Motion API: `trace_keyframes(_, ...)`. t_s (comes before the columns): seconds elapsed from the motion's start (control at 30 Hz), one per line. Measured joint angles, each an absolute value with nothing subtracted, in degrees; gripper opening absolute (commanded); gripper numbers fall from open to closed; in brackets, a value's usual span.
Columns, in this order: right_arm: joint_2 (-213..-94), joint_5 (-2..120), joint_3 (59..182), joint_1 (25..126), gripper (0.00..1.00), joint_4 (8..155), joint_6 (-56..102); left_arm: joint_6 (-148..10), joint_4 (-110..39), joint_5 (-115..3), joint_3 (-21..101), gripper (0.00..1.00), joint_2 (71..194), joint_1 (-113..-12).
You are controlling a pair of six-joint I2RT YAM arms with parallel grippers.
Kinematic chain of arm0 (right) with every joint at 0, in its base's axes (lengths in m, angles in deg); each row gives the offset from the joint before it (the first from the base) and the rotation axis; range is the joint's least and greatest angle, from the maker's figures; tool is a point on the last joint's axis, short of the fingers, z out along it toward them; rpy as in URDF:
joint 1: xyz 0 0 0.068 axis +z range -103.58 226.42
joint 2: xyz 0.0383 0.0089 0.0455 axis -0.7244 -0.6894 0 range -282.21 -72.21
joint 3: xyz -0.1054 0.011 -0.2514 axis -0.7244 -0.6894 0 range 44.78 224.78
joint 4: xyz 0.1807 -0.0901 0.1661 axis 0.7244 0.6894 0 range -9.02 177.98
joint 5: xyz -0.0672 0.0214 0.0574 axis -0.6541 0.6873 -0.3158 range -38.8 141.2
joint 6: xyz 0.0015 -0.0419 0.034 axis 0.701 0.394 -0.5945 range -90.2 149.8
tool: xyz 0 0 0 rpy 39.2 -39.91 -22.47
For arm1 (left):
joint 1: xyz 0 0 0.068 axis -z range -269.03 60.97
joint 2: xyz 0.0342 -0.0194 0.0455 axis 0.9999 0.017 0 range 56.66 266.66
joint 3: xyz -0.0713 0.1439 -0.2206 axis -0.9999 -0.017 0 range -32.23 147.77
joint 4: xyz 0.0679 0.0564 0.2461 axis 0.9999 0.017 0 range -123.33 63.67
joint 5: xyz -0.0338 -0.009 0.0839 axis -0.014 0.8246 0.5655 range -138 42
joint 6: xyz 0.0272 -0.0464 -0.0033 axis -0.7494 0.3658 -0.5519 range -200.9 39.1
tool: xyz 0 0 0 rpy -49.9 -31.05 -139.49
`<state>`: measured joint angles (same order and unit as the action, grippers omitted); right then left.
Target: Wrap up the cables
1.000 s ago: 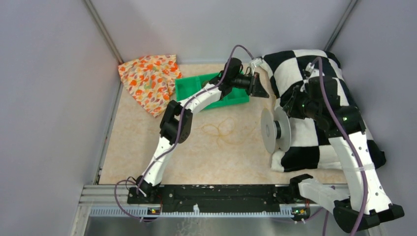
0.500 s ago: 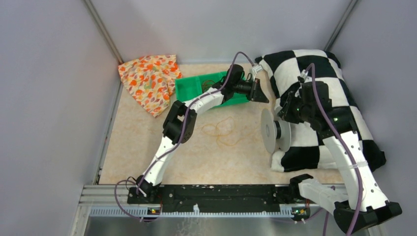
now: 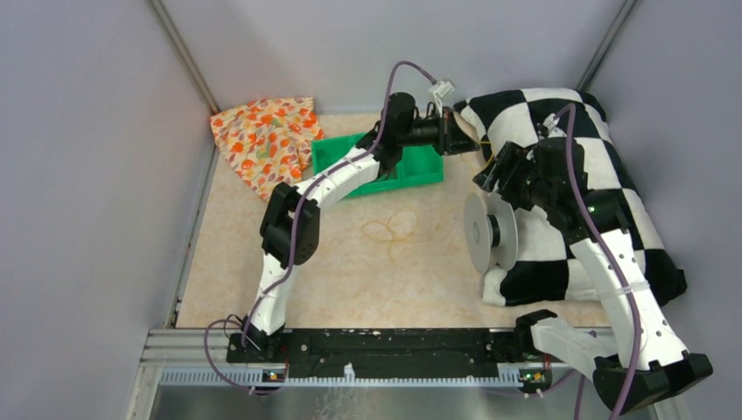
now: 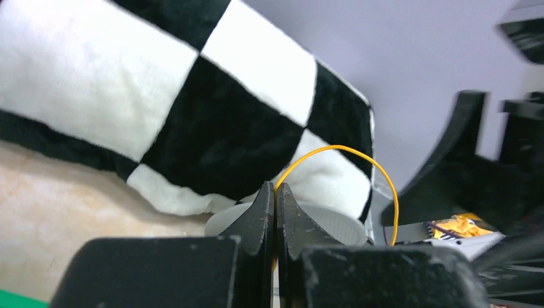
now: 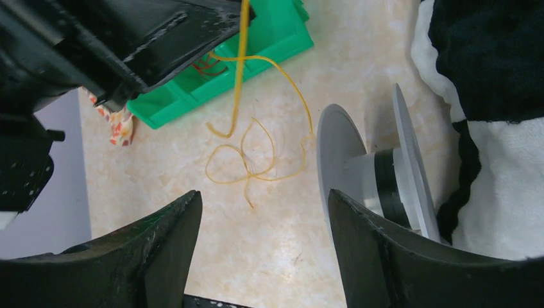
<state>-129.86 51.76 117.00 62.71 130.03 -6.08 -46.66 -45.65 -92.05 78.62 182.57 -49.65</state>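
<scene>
Near the back of the tabletop (image 3: pixel 350 271), the left gripper (image 3: pixel 461 140) has its jaws pressed fully together on the thin yellow-orange cable (image 4: pixel 333 147), holding one strand raised beside the black-and-white checked cushion (image 3: pixel 569 131). From that pinch the wire arcs over and drops to the surface, where the rest of it lies in loose loops (image 3: pixel 391 226) between the green tray (image 3: pixel 411 171) and the whitish-grey spool (image 3: pixel 490 232). One strand appears to reach the rim of the spool's near flange. The spool rests on its side against the cushion, and its hub (image 5: pixel 378 186) shows no yellow turns. The right gripper (image 3: pixel 492 172) hangs above the spool with jaws spread wide and nothing between them.

I judge the wrapping barely begun: the cable is picked up, but no winding is visible and nearly all of it remains to be wound on.
</scene>
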Motion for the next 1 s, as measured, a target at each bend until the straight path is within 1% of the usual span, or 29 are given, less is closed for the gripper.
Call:
trace_keyframes(0.2, -129.90, 51.19, 114.88, 62.67, 0.70, 125.33, -9.36, -44.72, -50.81, -92.07, 76.32, 0.00, 178.81, -49.65)
trace_keyframes(0.3, -129.92, 50.93, 113.79, 62.67, 0.67, 123.32, -10.87, -44.02, -51.33, -92.07, 75.25, 0.00, 178.76, -49.65)
trace_keyframes(0.47, -129.86, 49.77, 113.31, 62.67, 0.65, 120.02, -12.73, -43.30, -51.33, -92.11, 73.52, 0.00, 178.76, -49.65)
trace_keyframes(0.6, -129.92, 48.57, 113.31, 62.67, 0.60, 117.53, -13.40, -43.04, -51.46, -92.33, 73.39, 0.00, 178.76, -49.65)
trace_keyframes(0.7, -130.71, 48.20, 113.31, 62.67, 0.48, 115.80, -13.88, -42.88, -51.88, -92.60, 73.39, 0.00, 178.76, -49.65)
trace_keyframes(0.8, -131.82, 48.05, 113.31, 62.67, 0.32, 114.58, -14.39, -42.84, -52.31, -92.97, 73.39, 0.00, 178.76, -49.65)
trace_keyframes(0.93, -132.31, 47.65, 113.29, 62.67, 0.00, 113.49, -14.58, -42.82, -52.73, -93.38, 73.13, 0.00, 178.76, -49.65)
trace_keyframes(1.0, -132.31, 47.32, 113.29, 62.67, 0.00, 113.42, -14.61, -42.82, -52.84, -93.60, 72.98, 0.00, 178.76, -49.65)
